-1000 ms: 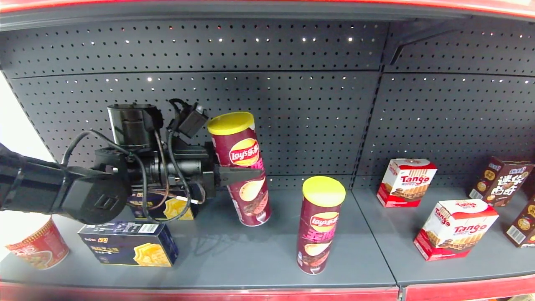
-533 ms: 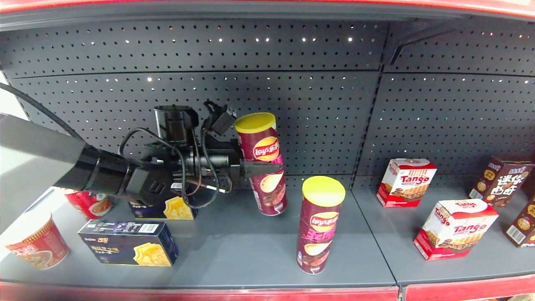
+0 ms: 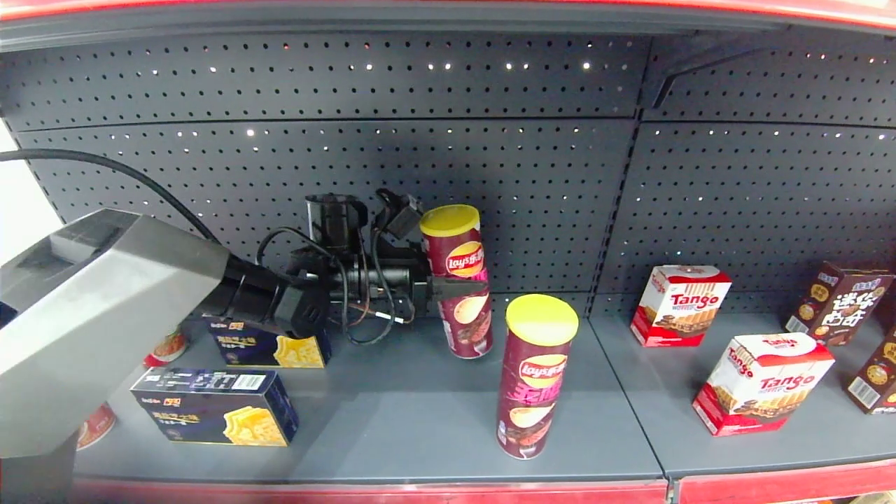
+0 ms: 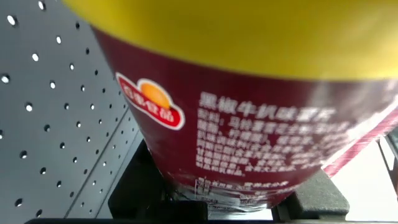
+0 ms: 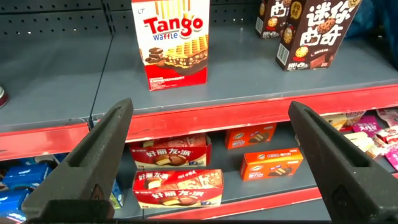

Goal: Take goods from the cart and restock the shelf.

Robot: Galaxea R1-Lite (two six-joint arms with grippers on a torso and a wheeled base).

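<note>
Maroon and yellow-lidded, the chip can (image 3: 465, 257) is being held about its middle by the left gripper (image 3: 456, 287), with the jaws being pressed against its sides. The can's long axis is being carried close to upright, with the lid leaning slightly toward the robot's left. Its base is being shown at, or just above, the board of the grey shelf (image 3: 392, 420), close to the perforated back panel (image 3: 546, 196); whether the board is being touched cannot be told.

That small gap under the base is judged to be what the coming move is turning on. A short descent and a straightening of the axis are probably being called for before the grip is loosened. A second can (image 3: 535, 378) is standing upright in front and toward the robot's right, apart from the held one, so room is being left for the jaws to be drawn back leftward.

The right gripper (image 5: 210, 109) is being held wide open with nothing in it, facing a shelf bearing a wafer box (image 5: 176, 43).
</note>
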